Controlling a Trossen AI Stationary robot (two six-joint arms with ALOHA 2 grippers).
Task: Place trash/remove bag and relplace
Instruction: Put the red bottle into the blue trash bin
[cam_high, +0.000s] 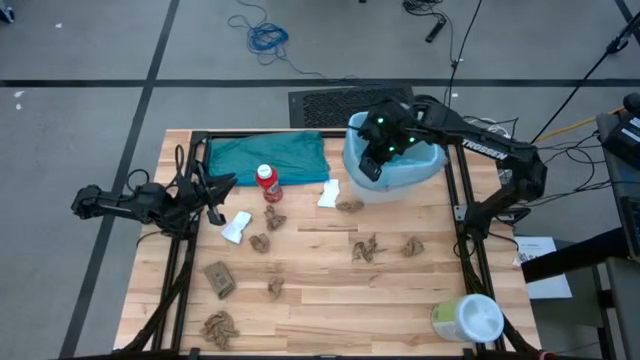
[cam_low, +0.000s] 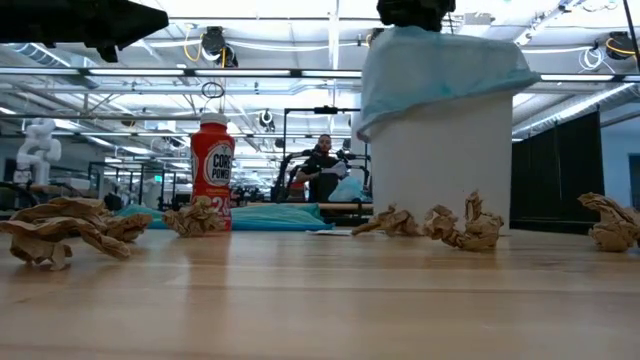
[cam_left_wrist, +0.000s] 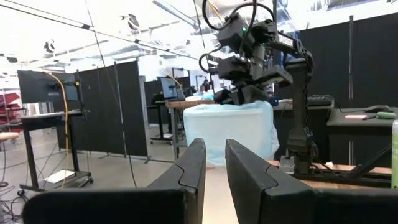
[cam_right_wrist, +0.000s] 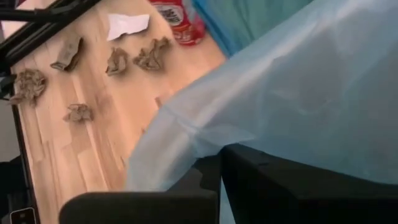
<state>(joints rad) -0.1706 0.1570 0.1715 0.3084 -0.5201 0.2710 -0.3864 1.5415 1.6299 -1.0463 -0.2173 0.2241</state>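
Note:
A white bin (cam_low: 440, 170) stands at the table's far right, lined with the light-blue bag (cam_high: 422, 166), whose edge drapes over the rim (cam_low: 440, 65). My right gripper (cam_high: 370, 166) hangs over the bin's left side, shut at the bag's film (cam_right_wrist: 219, 155). The trash lies across the table: brown paper wads (cam_high: 365, 248) (cam_high: 219, 280), white scraps (cam_high: 237, 227) (cam_high: 329, 194) and an upright red bottle (cam_high: 267, 183). My left gripper (cam_high: 212, 192) waits at the left edge, pointing level across the table, its fingers (cam_left_wrist: 214, 146) slightly apart with nothing between them. My right gripper comes down at a slant from above onto the bag's draped edge (cam_right_wrist: 186, 134) at the bin's left side. The film folds down to the shut fingertips, which hide the place of contact. One layer or several, I cannot tell. The bag stays over the bin's rim.
A darker teal-green bag (cam_high: 270, 155) lies flat at the far edge behind the bottle. A white-and-green wipes tub (cam_high: 467, 318) lies at the near right corner. Black frame rails (cam_high: 180, 270) run along both table sides. Bare wood shows in the near middle.

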